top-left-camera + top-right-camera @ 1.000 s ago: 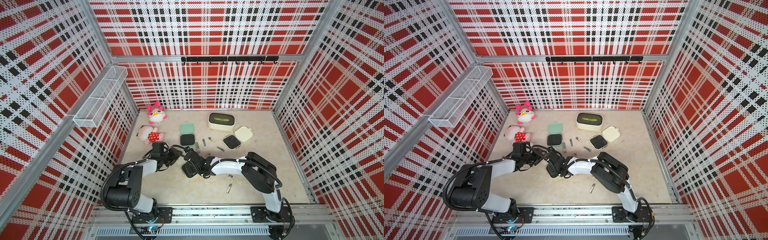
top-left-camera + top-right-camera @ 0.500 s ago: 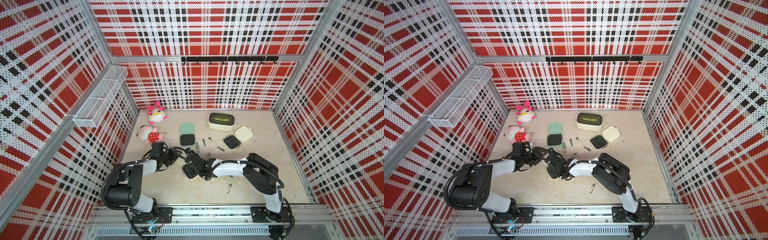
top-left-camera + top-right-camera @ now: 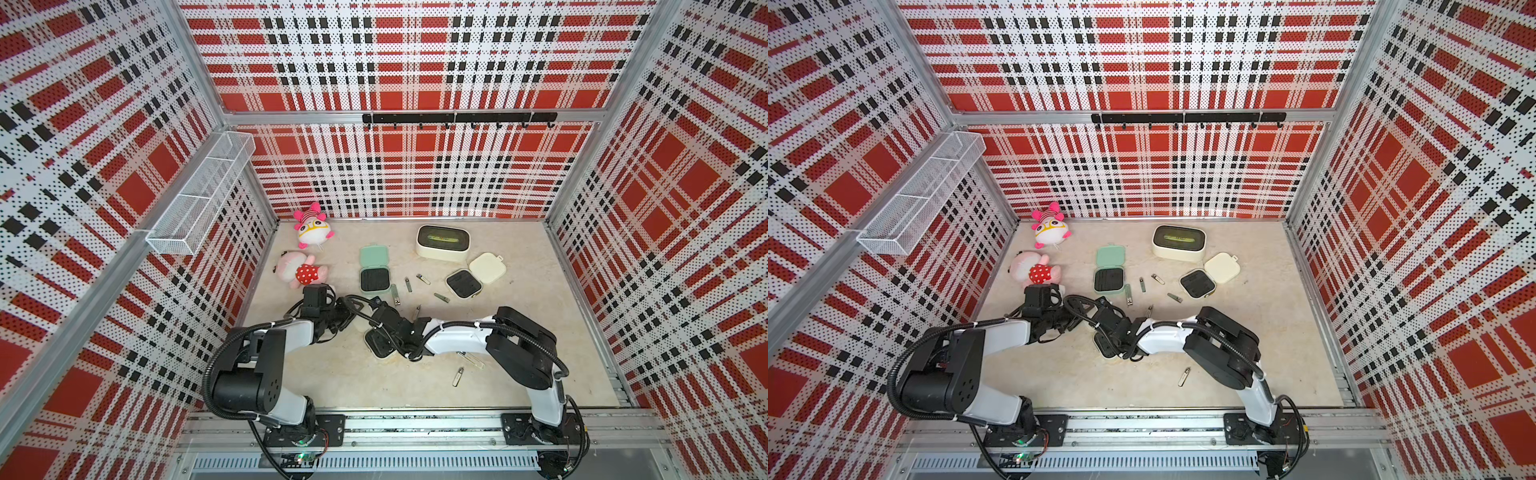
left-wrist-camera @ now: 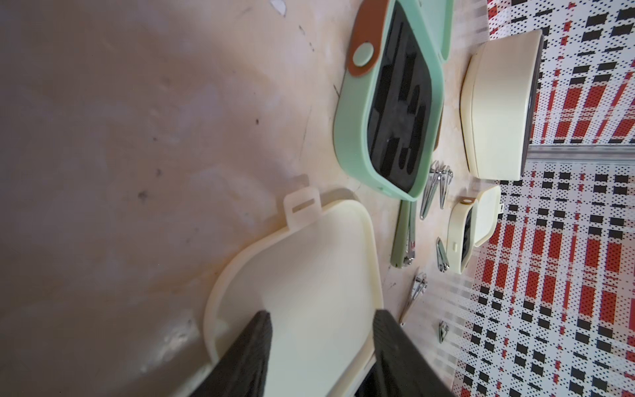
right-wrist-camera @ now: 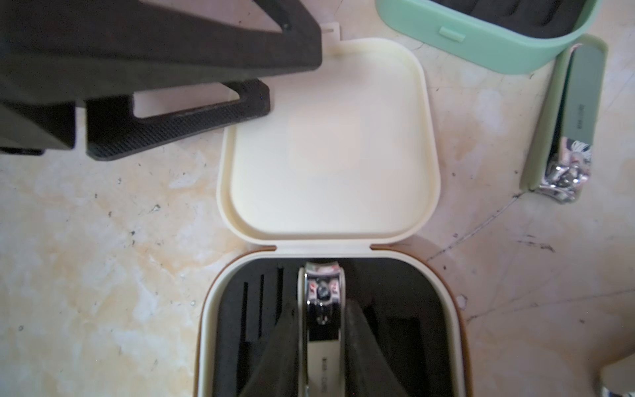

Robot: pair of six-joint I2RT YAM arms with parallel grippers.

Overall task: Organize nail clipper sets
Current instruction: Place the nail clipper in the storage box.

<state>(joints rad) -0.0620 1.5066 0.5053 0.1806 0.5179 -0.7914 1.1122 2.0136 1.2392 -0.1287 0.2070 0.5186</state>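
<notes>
The right fingers (image 5: 281, 343) are clamped on a cream-handled nail clipper (image 5: 323, 292). Its silver head points toward the hinge, and it's held right at the black slotted insert (image 5: 405, 295) of the near cream case (image 3: 379, 344). I can't tell if the clipper is seated in its slot or just above it. That case sits open around the middle of the worktop (image 3: 353, 378), a bit toward the near side. Its lid (image 5: 330, 147) is flopped flat on the far-left side.

The left fingers (image 4: 254, 350) are parted and gripping nothing, with the tips lying over one corner of that lid. I can't say whether they actually press on it.

Just beyond the lid is the mint green case (image 3: 374, 255), also open. A green-handled clipper (image 5: 570, 113) lies right beside its near right corner. Further right, the other cream case (image 3: 487, 268) is open too, with its lid on the far-right side. A few small silver tools (image 3: 423, 278) are scattered between those two cases. A couple more (image 3: 458, 376) lie by the right arm toward the near edge.

The bigger cream box (image 3: 441, 254) sits at the far side, and two pink plush toys (image 3: 313, 232) are at the far left.
</notes>
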